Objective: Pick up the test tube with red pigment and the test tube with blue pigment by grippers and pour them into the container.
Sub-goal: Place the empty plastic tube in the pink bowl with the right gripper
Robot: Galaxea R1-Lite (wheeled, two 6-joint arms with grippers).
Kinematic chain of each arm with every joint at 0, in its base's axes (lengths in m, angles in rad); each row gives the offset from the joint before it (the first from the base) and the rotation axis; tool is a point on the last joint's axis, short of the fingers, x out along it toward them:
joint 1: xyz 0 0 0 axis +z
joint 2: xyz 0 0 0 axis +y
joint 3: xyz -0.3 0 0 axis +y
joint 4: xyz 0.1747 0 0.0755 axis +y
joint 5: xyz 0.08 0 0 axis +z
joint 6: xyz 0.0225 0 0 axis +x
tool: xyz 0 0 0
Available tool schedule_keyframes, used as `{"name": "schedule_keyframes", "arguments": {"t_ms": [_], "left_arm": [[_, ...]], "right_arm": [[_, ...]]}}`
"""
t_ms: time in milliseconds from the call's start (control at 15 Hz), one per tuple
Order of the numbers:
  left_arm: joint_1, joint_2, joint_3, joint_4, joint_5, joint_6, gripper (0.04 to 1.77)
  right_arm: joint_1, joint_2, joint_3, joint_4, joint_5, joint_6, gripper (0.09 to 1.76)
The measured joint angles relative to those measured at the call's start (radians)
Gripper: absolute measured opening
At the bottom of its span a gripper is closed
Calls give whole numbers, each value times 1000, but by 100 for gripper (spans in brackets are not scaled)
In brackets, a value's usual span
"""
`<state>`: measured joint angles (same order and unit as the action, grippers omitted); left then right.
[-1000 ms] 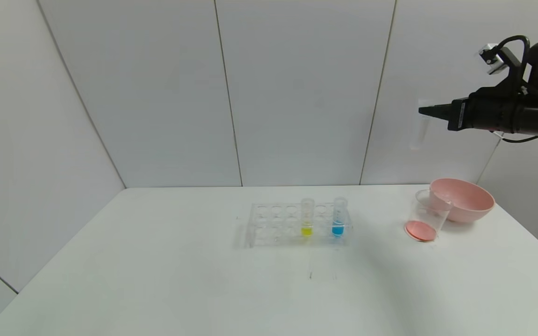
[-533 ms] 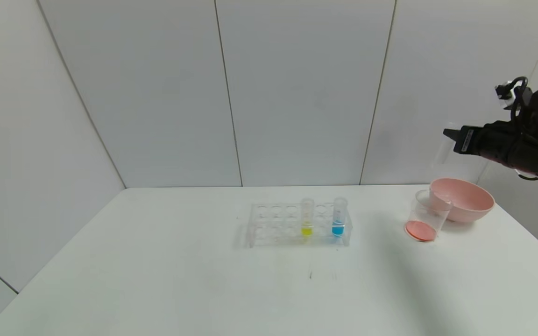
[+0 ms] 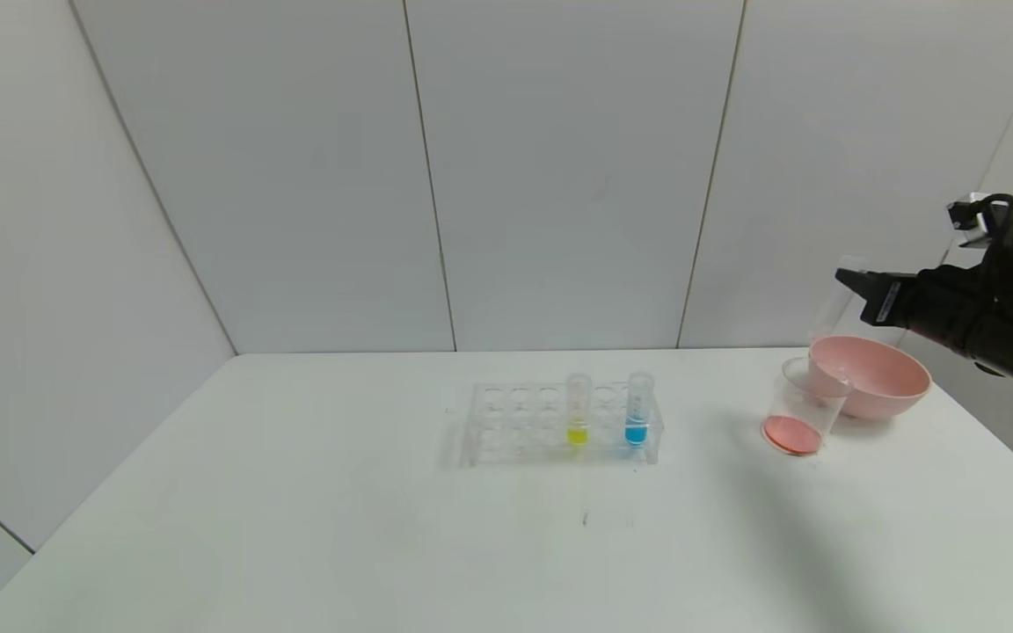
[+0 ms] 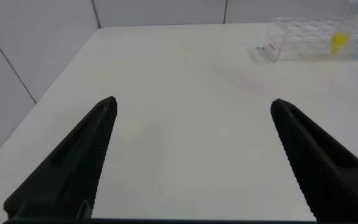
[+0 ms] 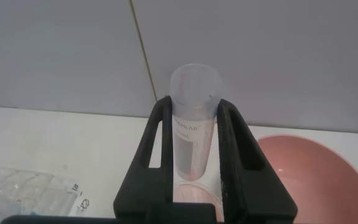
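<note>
The right end effector (image 5: 194,155) is clamped on an emptied test tube (image 5: 194,121). The pink bowl (image 3: 876,378) and the container (image 3: 801,413) sit just below it. The left end effector (image 4: 191,162) stands apart over the bench (image 4: 179,93).

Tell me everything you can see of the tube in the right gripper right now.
The test tube with red pigment is a small clear plastic cylinder with an open round mouth and small printed lettering on its wall. It looks emptied, with only a faint pink tint low down. The right gripper is shut on it, one black finger on each side, mouth sticking out past the fingertips. It is held in the air above the pink bowl, touching nothing else.
</note>
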<state>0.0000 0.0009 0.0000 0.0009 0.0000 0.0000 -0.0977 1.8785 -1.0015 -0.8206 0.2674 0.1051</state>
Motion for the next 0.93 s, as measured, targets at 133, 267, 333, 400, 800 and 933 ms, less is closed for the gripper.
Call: {"name": "schedule_keyframes", "arguments": {"t_ms": [133, 267, 333, 400, 800, 933], "left_arm": [[0, 0, 0, 0, 0, 0, 176], [0, 0, 0, 0, 0, 0, 176], [0, 0, 0, 0, 0, 0, 176], [0, 0, 0, 0, 0, 0, 176], [0, 0, 0, 0, 0, 0, 176], [0, 0, 0, 0, 0, 0, 176]], "right_arm": [[-12, 1, -1, 1, 2, -11, 49], [-46, 3, -24, 6, 13, -25, 49], [-72, 8, -36, 9, 23, -43, 49], [-98, 14, -45, 8, 36, -67, 49], [-212, 120, -90, -6, 66, -99, 49], [-224, 167, -99, -47, 66, -97, 49]]}}
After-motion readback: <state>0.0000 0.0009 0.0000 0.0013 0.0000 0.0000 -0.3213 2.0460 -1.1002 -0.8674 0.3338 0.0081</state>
